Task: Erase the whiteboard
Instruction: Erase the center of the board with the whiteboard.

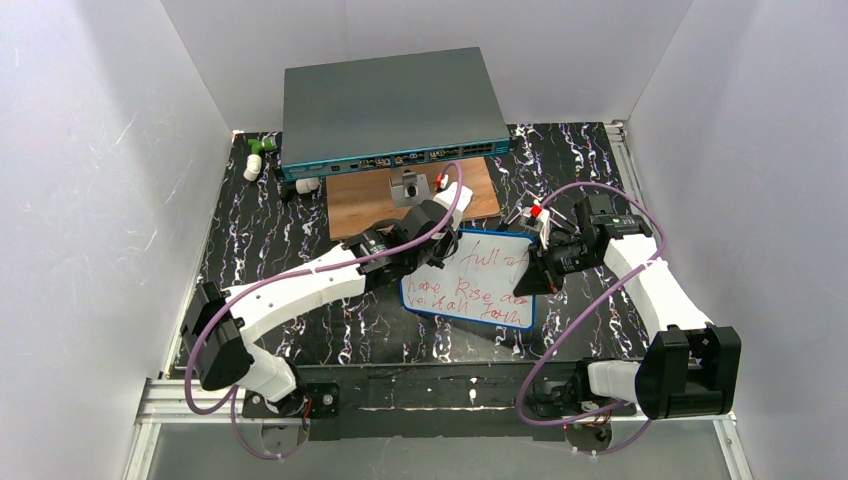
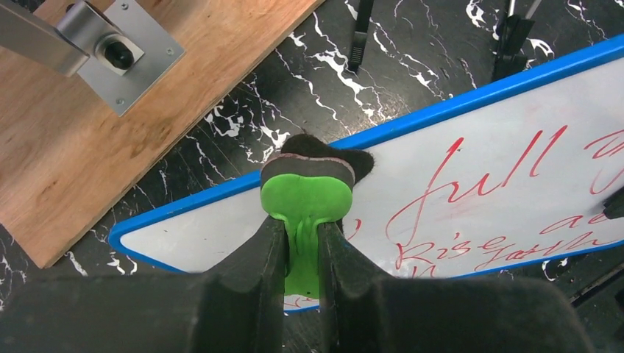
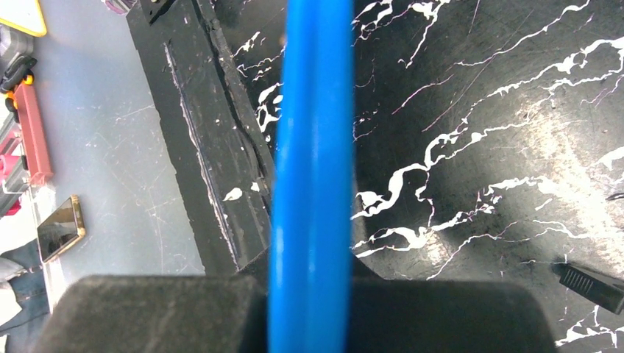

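Wiping step: left jaws pinch green eraser (image 2: 307, 193) on whiteboard (image 2: 221, 232), 10 o'clock corner; right jaws clamp blue frame (image 3: 309, 147), 3 o'clock edge. Next: pressed sweeps across red writing (image 2: 478, 180).

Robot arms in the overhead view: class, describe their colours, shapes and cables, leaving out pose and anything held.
Both arms have white link shells with black joint housings. The left arm and right arm each carry a looping purple cable. The jaws are matt black and blocky.
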